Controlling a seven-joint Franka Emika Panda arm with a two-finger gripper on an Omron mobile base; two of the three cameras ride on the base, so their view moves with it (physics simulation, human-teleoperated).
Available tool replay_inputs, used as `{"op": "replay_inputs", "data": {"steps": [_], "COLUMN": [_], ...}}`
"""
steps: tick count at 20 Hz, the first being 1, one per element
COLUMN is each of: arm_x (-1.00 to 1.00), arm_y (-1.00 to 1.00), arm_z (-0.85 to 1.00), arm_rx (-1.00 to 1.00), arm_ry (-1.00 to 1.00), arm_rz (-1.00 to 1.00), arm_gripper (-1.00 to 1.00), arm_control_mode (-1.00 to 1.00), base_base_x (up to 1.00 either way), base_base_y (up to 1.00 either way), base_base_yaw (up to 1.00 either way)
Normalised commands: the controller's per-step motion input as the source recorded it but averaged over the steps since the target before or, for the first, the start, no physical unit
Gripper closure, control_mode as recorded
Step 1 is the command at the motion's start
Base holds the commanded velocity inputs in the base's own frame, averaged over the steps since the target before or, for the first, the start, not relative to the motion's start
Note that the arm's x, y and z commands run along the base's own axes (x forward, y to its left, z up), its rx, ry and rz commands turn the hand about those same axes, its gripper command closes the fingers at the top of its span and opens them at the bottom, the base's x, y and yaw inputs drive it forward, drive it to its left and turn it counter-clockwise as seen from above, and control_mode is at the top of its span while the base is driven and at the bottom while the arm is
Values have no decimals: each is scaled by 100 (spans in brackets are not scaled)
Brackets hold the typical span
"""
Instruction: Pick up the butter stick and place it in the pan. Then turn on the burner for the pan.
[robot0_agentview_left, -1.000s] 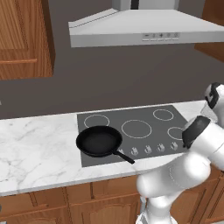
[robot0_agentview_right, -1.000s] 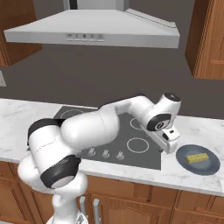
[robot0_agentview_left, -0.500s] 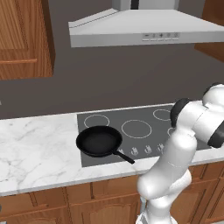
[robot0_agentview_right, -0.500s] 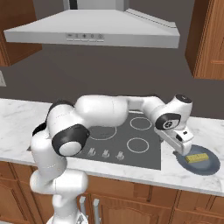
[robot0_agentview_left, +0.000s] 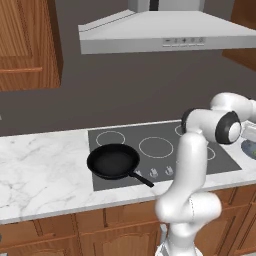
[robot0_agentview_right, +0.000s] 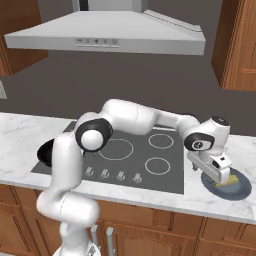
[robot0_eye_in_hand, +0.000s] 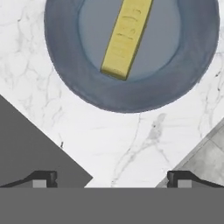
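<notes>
A white marble counter (robot0_agentview_right: 150, 192) with a dark cooktop (robot0_agentview_right: 135, 160) set into it is seen below a grey hood (robot0_agentview_right: 107, 35). The gripper (robot0_eye_in_hand: 111, 178), its jaws spread wide and holding nothing, is hung just above the blue plate (robot0_eye_in_hand: 127, 98). The butter stick (robot0_eye_in_hand: 127, 37) is laid on that plate, and the pan (robot0_agentview_left: 113, 161) is set well apart from the plate, at the cooktop's far front corner.

Bare marble bench (robot0_eye_in_hand: 131, 140) is seen between the wide-spread tool (robot0_eye_in_hand: 111, 178) and the blue plate (robot0_eye_in_hand: 131, 98), whose low rim alone is raised around the butter stick (robot0_eye_in_hand: 126, 37), uncovered from above.
</notes>
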Motion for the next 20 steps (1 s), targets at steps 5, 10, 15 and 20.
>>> {"op": "replay_inputs", "data": {"steps": [5,10,15,20], "arm_x": [28,35,17,6], "arm_y": [-35,-11,0,-1], "arm_z": [-8,-30,-80,-30], "arm_rx": [2,0,0,0], "arm_ry": [0,0,-1,-1], "arm_rz": [-3,-1,-4,-12], "arm_gripper": [-100,-100,-100,-100], "arm_control_mode": [-100,-100,-100,-100], "base_base_x": [0,0,0,0], "base_base_y": [0,0,0,0], "base_base_yaw": [0,0,0,0]}}
